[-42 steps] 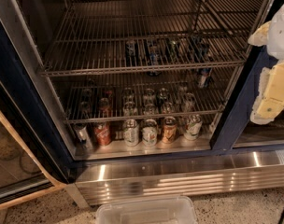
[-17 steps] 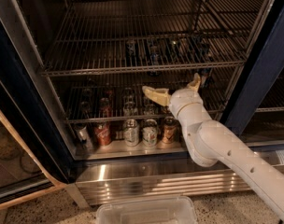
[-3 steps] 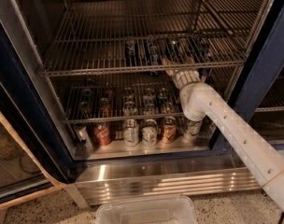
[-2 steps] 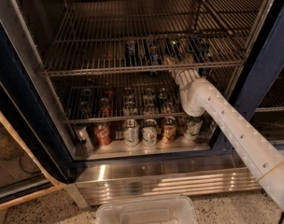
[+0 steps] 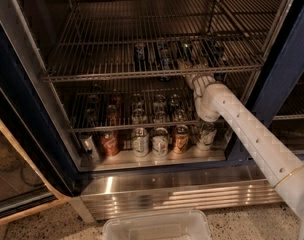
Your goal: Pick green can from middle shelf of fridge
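The fridge point(image 5: 287, 69) stands open, with a dark blue frame. Its middle shelf point(image 5: 117, 75) is a chrome wire rack holding a few dark cans in a row at its middle. One small dark can point(image 5: 186, 50) in that row looks like the green can; its colour is hard to read. My gripper point(image 5: 188, 65) reaches in from the lower right on a white arm point(image 5: 252, 134). It sits past the shelf's front rail, just in front of and slightly below that can. The can's lower part is hidden behind the gripper.
Blue-labelled cans point(image 5: 163, 55) stand left of the gripper and another can point(image 5: 213, 51) to its right. The lower rack and the floor panel hold several cans, including a red one point(image 5: 110, 143). A clear plastic bin point(image 5: 157, 226) sits on the floor in front.
The gripper has moved down and deeper towards the row of cans on the middle shelf. The cans have not moved.
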Robot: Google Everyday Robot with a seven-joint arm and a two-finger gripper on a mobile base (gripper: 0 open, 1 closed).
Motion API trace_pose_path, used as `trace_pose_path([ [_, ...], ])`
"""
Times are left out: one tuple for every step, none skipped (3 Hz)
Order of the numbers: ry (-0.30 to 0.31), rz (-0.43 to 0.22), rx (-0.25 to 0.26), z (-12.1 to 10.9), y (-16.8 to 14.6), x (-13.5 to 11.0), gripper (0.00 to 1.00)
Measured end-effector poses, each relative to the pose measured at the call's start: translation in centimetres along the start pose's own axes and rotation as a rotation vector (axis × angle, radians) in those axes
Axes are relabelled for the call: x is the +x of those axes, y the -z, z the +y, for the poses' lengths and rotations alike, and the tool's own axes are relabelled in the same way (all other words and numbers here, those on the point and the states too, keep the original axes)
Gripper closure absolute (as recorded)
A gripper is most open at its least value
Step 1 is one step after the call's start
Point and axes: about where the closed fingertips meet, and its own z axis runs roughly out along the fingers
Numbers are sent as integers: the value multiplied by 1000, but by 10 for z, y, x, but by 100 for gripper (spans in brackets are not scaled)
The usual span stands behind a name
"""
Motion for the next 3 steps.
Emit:
trace_pose_path([
  [-7, 27, 18, -11, -3, 14, 45],
  [-10, 43, 20, -17, -10, 19, 44],
  [0, 45, 2, -14, -15, 17, 40],
])
